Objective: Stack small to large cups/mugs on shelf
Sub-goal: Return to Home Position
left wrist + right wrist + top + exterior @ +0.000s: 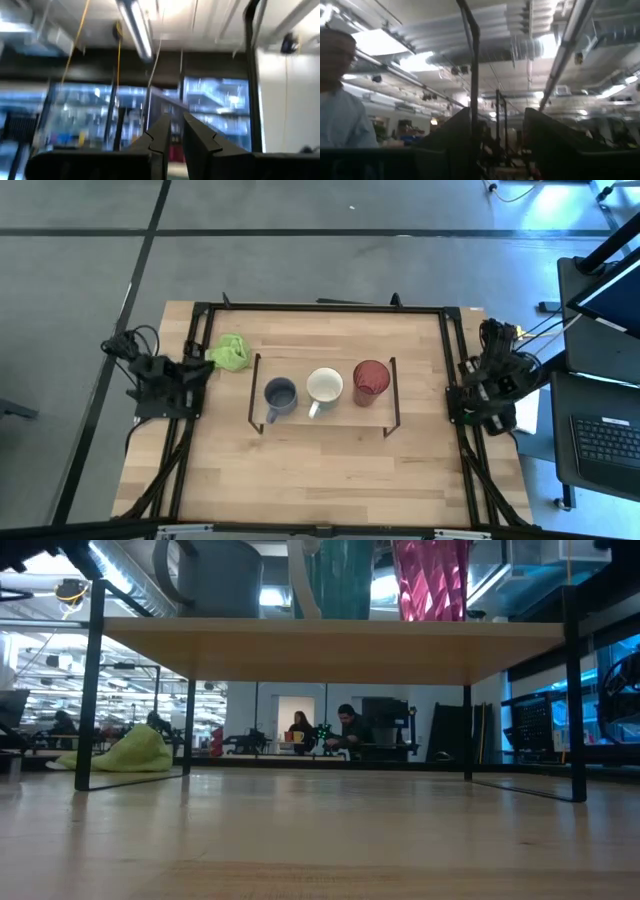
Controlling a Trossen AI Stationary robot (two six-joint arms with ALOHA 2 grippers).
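On the shelf [340, 418], in the middle of the bench [300, 480], the three cups stood in one row, each a little apart from the next. The small grey-blue mug [280, 393] was nearest the left arm, the white mug [324, 385] was in the middle, and the red tumbler [371, 380] was nearest the right arm. They ran from small to large, so the ordering looked complete to me.

The left gripper [176, 117] was folded at its own edge of the bench, just beside a green cloth lump [232, 352]. Its fingers were almost together and held nothing. The right gripper [496, 110] sat at the opposite edge, with its fingers partly open and empty. Both pointed up toward the ceiling.

Nothing seemed left to do except for the arms to settle at rest.
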